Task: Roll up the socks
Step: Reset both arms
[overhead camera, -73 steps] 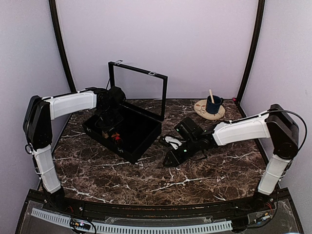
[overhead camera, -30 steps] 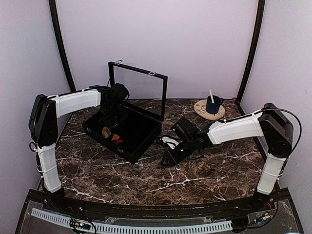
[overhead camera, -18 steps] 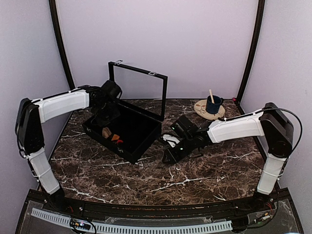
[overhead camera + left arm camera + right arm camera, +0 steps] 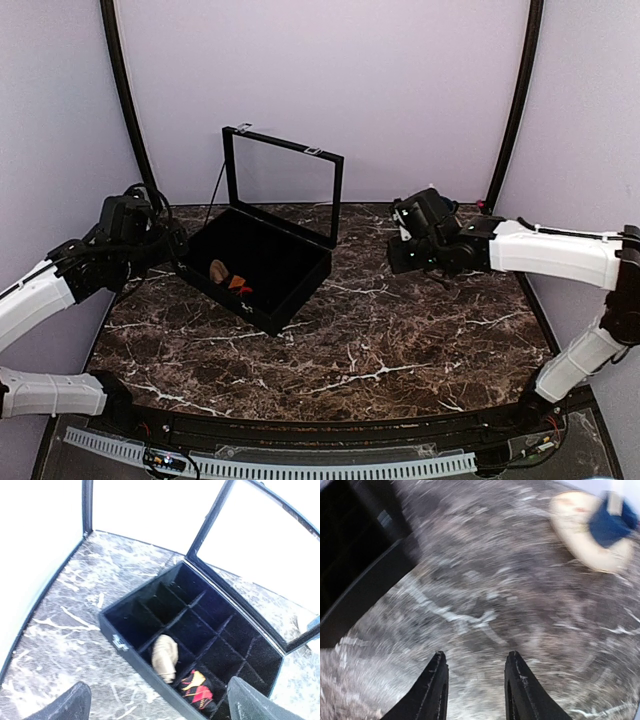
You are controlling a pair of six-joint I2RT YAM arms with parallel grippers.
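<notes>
**Top external view.** I am holding my left gripper (image 4: 172, 243) at the left edge of the dark, white-veined marble bench (image 4: 400, 340). It is just beside the black, compartmented box (image 4: 290, 290), whose glass-paned lid (image 4: 285, 190) is standing upright. The socks (image 4: 228, 276), soft fabric, black with red-orange argyle diamonds and tan-brown on the reverse, are lying inside the box. Here they are showing only as two small spots of colour. My right gripper (image 4: 397, 258) is hovering over the bench to the right of the box, well apart from the socks. Its spread is not readable from above.

**Left wrist view.** My left fingers (image 4: 65, 707) are standing wide apart with nothing between them. A tan-brown bundle (image 4: 165, 657) is sitting in one compartment of the near row, and an argyle bundle (image 4: 196, 689) in the compartment next to it. I judge the rolling and stowing to be done, with little or nothing left. I cannot tell how tightly each bundle is wound. The box's lower corner is cut off by the frame.

**Right wrist view.** The picture is blurring heavily. My right fingers (image 4: 434, 690) are standing partly apart, over bare bench and gripping nothing. A smeared blue mug (image 4: 610, 520) is resting on a round tan coaster (image 4: 570, 525). The socks are out of view here.
</notes>
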